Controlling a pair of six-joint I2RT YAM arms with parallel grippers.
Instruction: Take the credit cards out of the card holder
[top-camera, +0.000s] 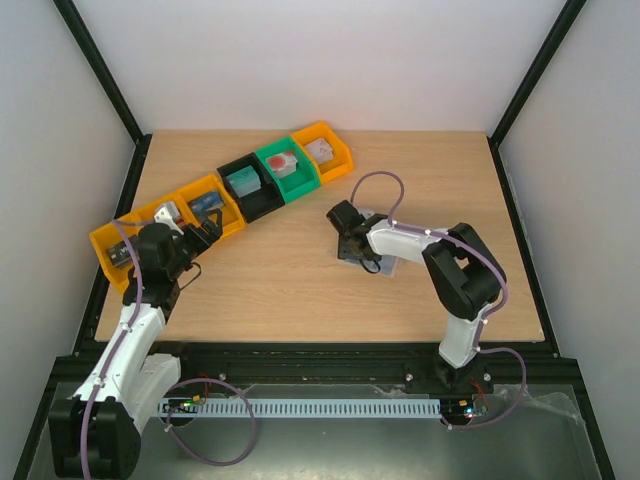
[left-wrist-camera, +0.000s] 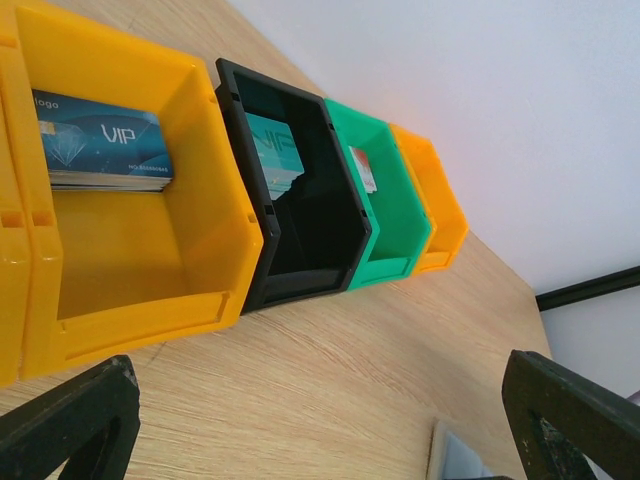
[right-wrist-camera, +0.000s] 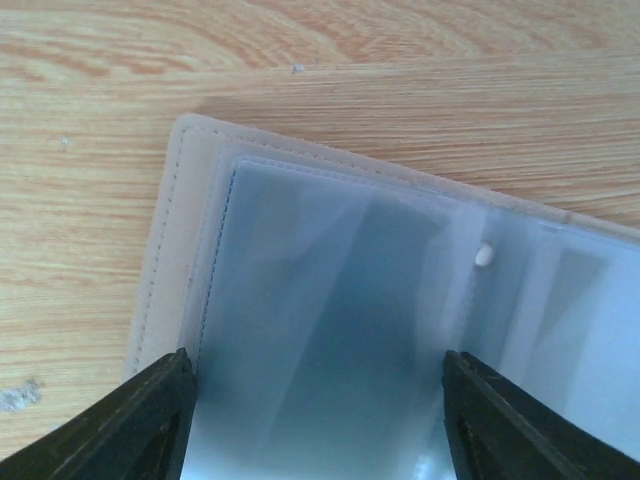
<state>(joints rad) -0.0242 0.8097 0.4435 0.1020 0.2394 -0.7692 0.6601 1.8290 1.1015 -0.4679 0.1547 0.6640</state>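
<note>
The card holder lies open on the table, with a beige stitched rim and light blue pockets facing up. No card shows clearly in its pockets. My right gripper is open just above it, one finger at each side of the left pocket. In the top view the right gripper covers most of the holder. A whitish card with red markings lies in the green bin. My left gripper is open and empty, high over the table near the orange bins; a corner of the holder shows there.
A row of bins runs diagonally across the back left: orange bins, a black bin, a green bin and an orange bin. They hold cards, including blue VIP cards and a teal card.
</note>
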